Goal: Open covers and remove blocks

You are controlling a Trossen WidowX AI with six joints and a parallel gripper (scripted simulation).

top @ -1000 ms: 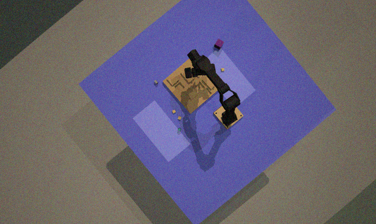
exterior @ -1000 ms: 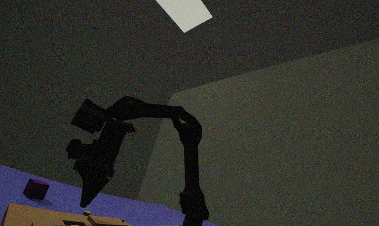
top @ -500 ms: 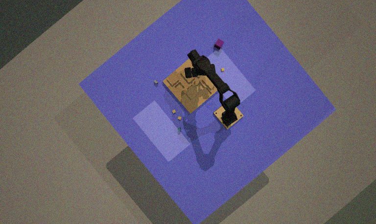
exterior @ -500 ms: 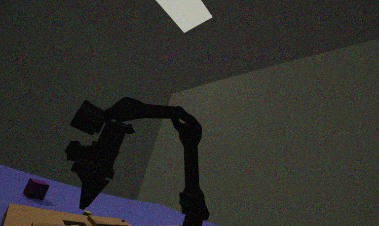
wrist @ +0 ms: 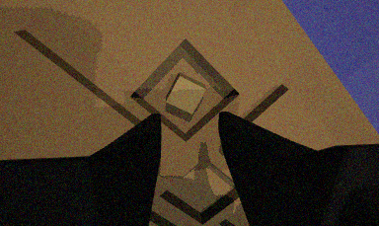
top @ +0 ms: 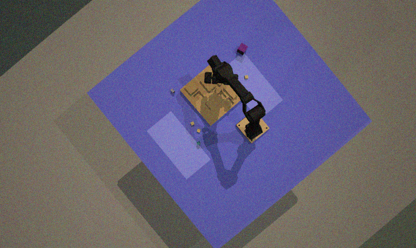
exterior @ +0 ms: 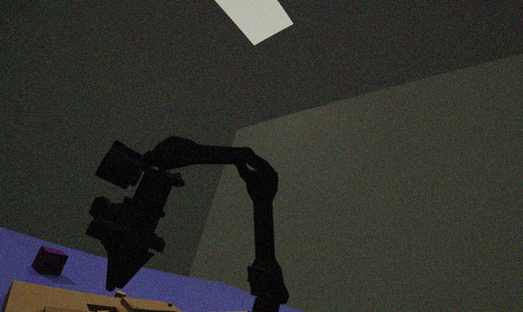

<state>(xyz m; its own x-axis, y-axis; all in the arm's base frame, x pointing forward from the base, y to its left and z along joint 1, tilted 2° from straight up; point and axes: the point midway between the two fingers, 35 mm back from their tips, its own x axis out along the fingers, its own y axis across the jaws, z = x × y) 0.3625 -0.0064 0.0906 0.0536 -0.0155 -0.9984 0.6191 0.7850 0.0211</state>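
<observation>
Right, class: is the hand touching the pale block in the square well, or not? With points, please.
Apart. The wrist view shows the block [wrist: 187,93] beyond the tips of the hand [wrist: 189,120], board surface visible between.
</observation>
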